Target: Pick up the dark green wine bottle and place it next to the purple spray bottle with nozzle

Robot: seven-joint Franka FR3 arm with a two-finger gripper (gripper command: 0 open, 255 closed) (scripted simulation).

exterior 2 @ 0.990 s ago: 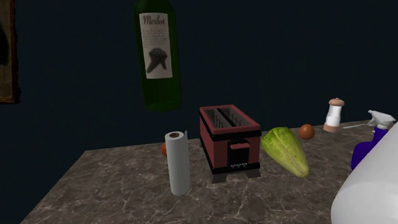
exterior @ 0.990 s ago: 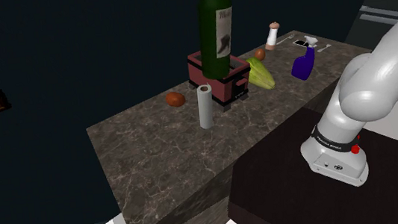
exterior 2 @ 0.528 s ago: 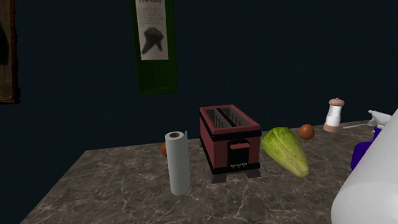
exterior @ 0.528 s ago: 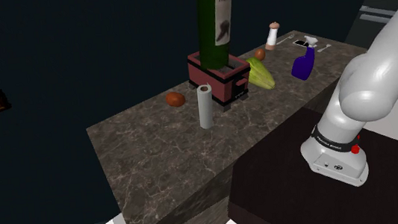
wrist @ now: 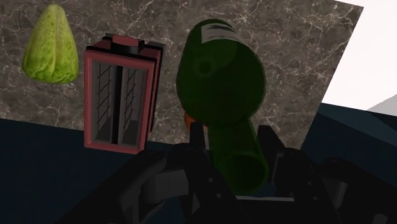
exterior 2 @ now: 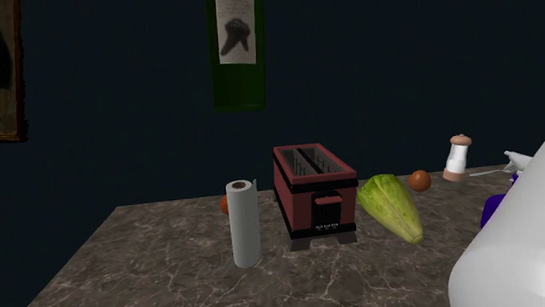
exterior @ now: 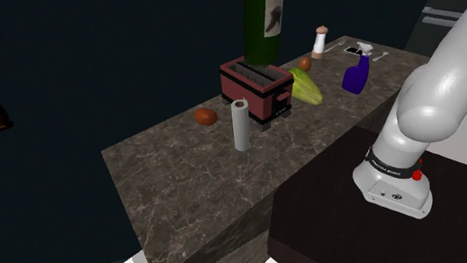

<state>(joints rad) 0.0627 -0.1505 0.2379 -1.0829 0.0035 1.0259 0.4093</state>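
pincer [wrist: 231, 135] clamped on the neck of the dark green wine bottle [wrist: 219, 83] | you see it upright in the air near the red toaster [exterior: 257, 89] | purple spray bottle [exterior: 357, 76] well apart

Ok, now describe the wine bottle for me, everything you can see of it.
The wine bottle is dark green and looks like slightly see-through glass, with a white label bearing a dark figure. It hangs upright in the air, well above the counter and clear of the red toaster; its top is cut off by both exterior views' upper edges. In the wrist view the gripper clasps its neck between the black fingers, and nothing else touches it.
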